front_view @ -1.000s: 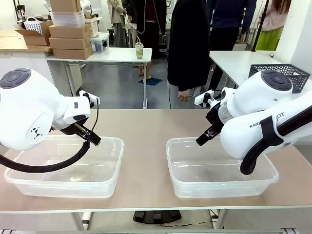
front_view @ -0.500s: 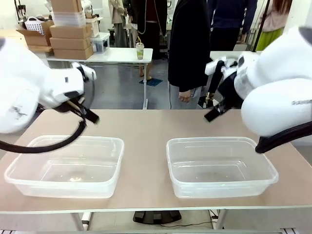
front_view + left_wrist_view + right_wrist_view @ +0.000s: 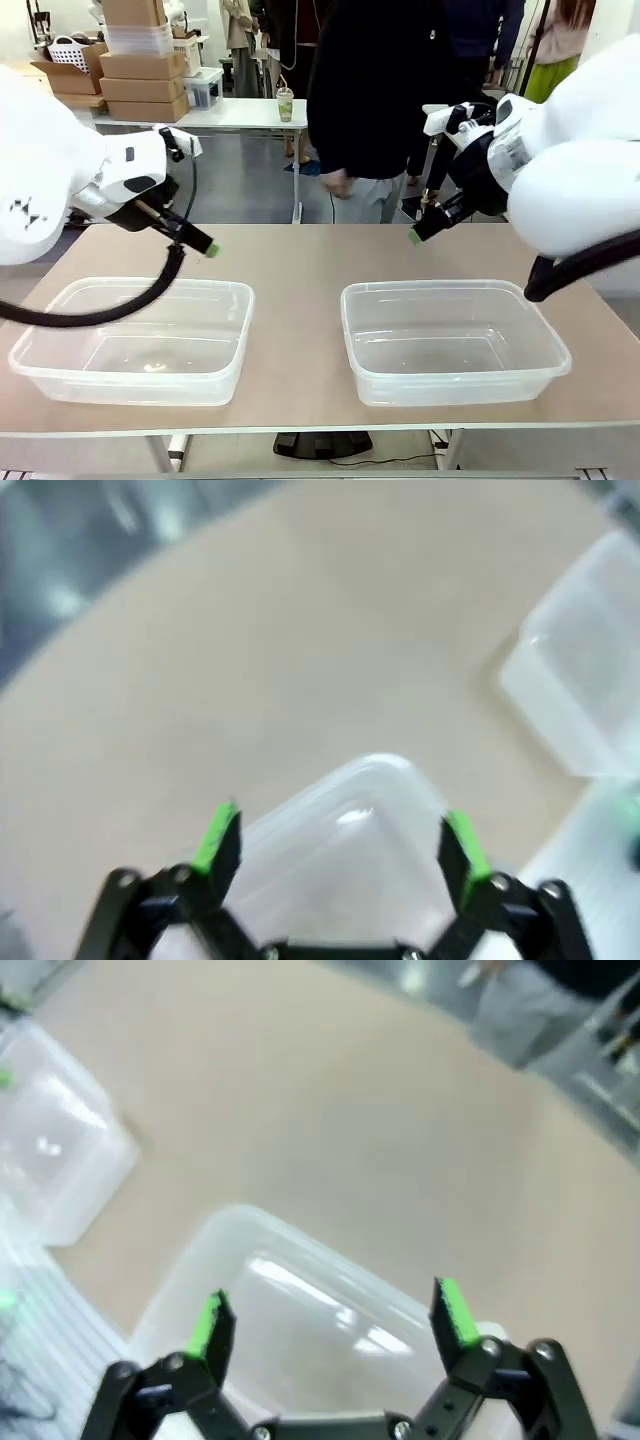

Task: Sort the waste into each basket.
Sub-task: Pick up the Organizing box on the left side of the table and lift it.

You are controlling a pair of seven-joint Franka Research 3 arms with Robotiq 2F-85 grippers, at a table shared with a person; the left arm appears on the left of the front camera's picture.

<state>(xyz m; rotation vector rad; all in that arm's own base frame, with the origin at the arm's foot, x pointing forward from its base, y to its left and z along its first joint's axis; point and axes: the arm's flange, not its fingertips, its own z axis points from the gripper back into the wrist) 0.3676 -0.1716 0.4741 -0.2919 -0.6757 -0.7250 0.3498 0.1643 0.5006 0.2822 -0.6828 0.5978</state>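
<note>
Both arms hang over the table (image 3: 300, 262) with nothing in their grasp. Your left gripper (image 3: 338, 835) has its green pads spread wide, and so does your right gripper (image 3: 331, 1315), each with an open gap and nothing between the fingers. The left tub (image 3: 120, 388) sits on the near left part of the table and the right tub (image 3: 450, 388) on the near right part, with a strip of bare tabletop between them. Each gripper hovers above the table's middle band, just beyond the far rim of its own tub, and each wrist view looks down past the pads onto a tub corner. Neither tub has anything sorted into it yet, as far as I can judge; a pale fleck on the floor of the left tub is too small to tell. A person (image 3: 370, 90) in black stands at the table's far edge with one hand (image 3: 335, 183) low by the hip, so the step in hand looks like readying for the first pick. Hold that height so the fingers clear both rims. Leave the pads wide, since a can or bottle needs the full gap. Give the person room at the far edge before you reach. When an item arrives, come down straight over it and centre it between the pads before closing.
</note>
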